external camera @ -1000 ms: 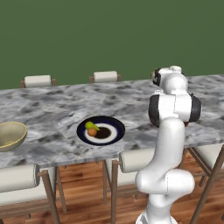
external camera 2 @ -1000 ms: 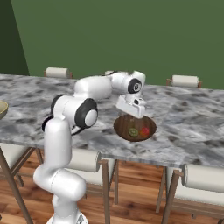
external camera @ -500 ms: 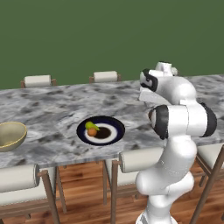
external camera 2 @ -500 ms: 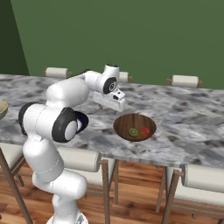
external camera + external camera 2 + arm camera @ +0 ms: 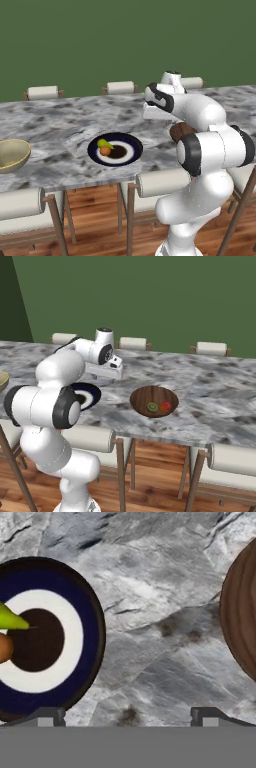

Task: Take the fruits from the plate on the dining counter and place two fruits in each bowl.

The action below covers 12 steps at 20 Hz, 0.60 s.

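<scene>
The gripper hung wide open and empty over bare dining counter, between the plate at the frame's left and the dark brown bowl at right. An orange fruit and the yellow-green fruit sat touching on the plate; grabbing one could nudge the other off. The hand view cut both at its left edge. The tan bowl waited at far left, its inside hard to read.

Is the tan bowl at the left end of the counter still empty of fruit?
Yes: in the left base view the tan bowl shows a bare inside, while two fruits lie on the plate.
</scene>
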Available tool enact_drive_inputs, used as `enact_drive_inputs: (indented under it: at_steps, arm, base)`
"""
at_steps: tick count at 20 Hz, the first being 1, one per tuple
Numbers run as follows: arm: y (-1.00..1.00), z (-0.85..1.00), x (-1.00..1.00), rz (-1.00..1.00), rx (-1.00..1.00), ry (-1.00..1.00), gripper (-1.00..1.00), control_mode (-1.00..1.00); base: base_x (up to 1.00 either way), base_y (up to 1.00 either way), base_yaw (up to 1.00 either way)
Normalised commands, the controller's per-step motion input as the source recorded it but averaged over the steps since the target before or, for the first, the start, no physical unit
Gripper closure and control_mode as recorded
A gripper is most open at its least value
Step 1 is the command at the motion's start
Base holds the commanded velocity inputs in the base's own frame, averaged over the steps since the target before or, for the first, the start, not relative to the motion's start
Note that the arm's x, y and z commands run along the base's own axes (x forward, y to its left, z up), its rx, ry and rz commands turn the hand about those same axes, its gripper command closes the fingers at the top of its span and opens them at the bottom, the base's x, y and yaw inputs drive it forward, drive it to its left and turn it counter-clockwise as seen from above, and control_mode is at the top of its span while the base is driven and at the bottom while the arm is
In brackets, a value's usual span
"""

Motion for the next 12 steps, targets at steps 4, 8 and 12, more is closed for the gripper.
enact_drive_inputs:
  at_steps: [4,8,12]
  arm:
    - [0.80,0.18,0.00,0.14,-0.02,0.00,-1.00,-1.00]
    - [0.81,0.00,0.00,0.01,0.00,0.12,-1.00,-1.00]
    - [0.69,-0.09,0.00,-0.01,0.00,0.14,-1.00,-1.00]
  base:
    - [0.00,0.00,0.00]
    - [0.00,0.00,0.00]
    - [0.00,0.00,0.00]
